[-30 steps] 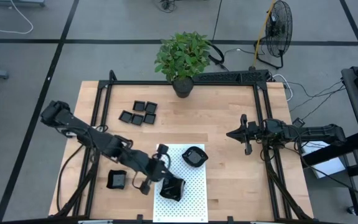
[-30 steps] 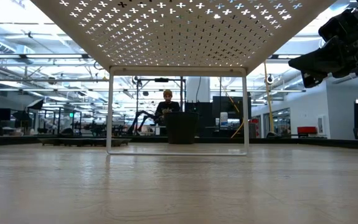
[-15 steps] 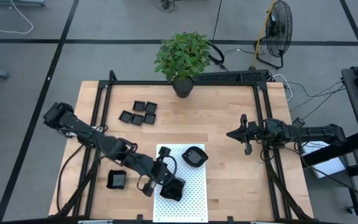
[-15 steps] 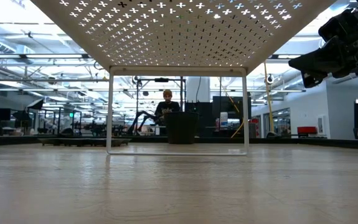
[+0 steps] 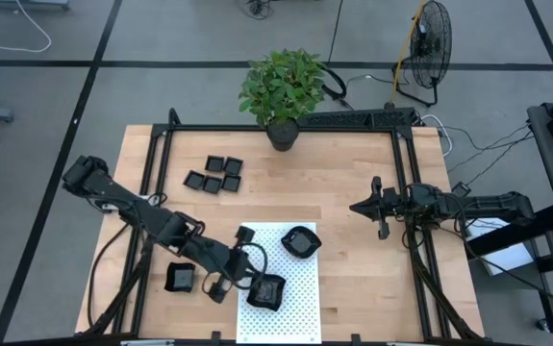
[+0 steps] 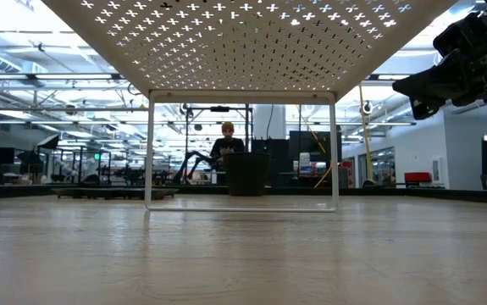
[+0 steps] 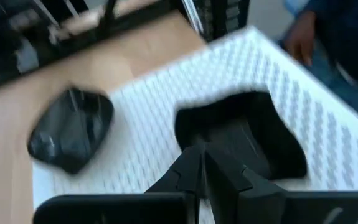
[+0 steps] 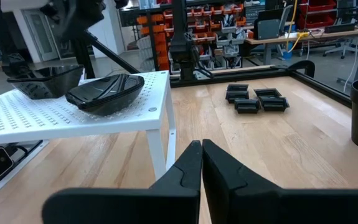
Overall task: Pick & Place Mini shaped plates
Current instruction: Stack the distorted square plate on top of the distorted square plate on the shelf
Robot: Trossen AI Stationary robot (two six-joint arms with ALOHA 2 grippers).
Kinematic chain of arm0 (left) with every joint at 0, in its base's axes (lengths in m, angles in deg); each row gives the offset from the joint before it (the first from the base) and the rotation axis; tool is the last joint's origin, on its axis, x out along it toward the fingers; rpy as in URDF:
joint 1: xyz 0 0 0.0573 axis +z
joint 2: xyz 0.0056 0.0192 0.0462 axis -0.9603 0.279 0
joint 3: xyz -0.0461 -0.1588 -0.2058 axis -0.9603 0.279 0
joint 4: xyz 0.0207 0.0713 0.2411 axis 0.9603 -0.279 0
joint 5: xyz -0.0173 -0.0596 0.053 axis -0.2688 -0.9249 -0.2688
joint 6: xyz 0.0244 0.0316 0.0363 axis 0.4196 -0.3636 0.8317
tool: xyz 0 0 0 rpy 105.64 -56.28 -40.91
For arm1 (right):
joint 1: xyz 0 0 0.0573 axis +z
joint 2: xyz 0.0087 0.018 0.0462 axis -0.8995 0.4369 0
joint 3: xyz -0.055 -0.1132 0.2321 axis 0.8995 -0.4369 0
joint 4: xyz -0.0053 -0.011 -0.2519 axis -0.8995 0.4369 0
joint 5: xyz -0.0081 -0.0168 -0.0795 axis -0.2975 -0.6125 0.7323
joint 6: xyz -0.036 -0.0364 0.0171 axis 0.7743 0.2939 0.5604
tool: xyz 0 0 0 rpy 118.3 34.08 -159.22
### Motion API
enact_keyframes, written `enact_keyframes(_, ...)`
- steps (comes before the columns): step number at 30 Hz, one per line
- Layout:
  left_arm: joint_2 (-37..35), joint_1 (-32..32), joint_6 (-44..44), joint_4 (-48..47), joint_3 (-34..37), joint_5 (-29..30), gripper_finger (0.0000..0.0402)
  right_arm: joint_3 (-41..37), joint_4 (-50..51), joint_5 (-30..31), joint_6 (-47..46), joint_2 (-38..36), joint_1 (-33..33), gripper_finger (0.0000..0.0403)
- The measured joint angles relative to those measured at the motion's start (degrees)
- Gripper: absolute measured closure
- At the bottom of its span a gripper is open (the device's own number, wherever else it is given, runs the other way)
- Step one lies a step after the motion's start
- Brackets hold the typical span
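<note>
Hovering low over the white dotted stand [image 5: 295, 279], the left gripper [image 5: 245, 279] sat at the back-left edge of an angular mini plate [image 5: 267, 291]. In the left wrist view that plate [image 7: 247, 137] lay just beyond the gripper's tips, and the blur was heavy, so we could not tell whether its fingers were clamped on the rim or clear of it. We judged this the set-down step.

A rounded plate [image 5: 299, 241] rested further back on the stand. One more plate [image 5: 180, 278] sat on the bench [image 5: 353, 163] just left of the stand. The remaining supply, a cluster of square plates [image 5: 213, 175], waited near the back left, close to the potted plant [image 5: 283, 91].

The right gripper [image 5: 380, 208] was parked well apart on the right side, fingers clenched on nothing.

Risks we flagged:
- The angular plate lay near the stand's front-left corner. If the left gripper pulled away while catching the rim, it could drag the plate off the raised edge.
- The plates looked glossy and shallow, so a thin rim pinch could slip or flip the dish.
- The right wrist view showed the stand [image 8: 42, 112] on slim legs. A sideways bump from the left arm could shift it, along with both plates.
</note>
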Motion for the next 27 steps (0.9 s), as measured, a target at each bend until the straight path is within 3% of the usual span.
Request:
enact_keyframes(4, -1.8, -1.7, -3.2, -13.4, 0.0, 0.0, 0.0376, 0.0, 0.0, 0.0, 0.0, 0.0, 0.0, 0.0403)
enact_keyframes(9, -1.9, -4.7, -14.6, -27.5, 1.9, 3.0, 0.0376, 0.0, 0.0, 0.0, 0.0, 0.0, 0.0, 0.0403)
enact_keyframes(12, -1.9, -6.1, -24.0, -29.0, 5.1, 6.1, 0.0376, 0.0, 0.0, 0.0, 0.0, 0.0, 0.0, 0.0403)
enact_keyframes(21, -1.9, -11.0, -61.5, -31.4, 19.2, 5.9, 0.037, 0.0, 0.0, 0.0, 0.0, 0.0, 0.0, 0.0403)
enact_keyframes(27, -1.9, -15.4, -71.9, -33.9, 26.2, 2.4, 0.0314, 0.0, 0.0, 0.0, 0.0, 0.0, 0.0, 0.0403)
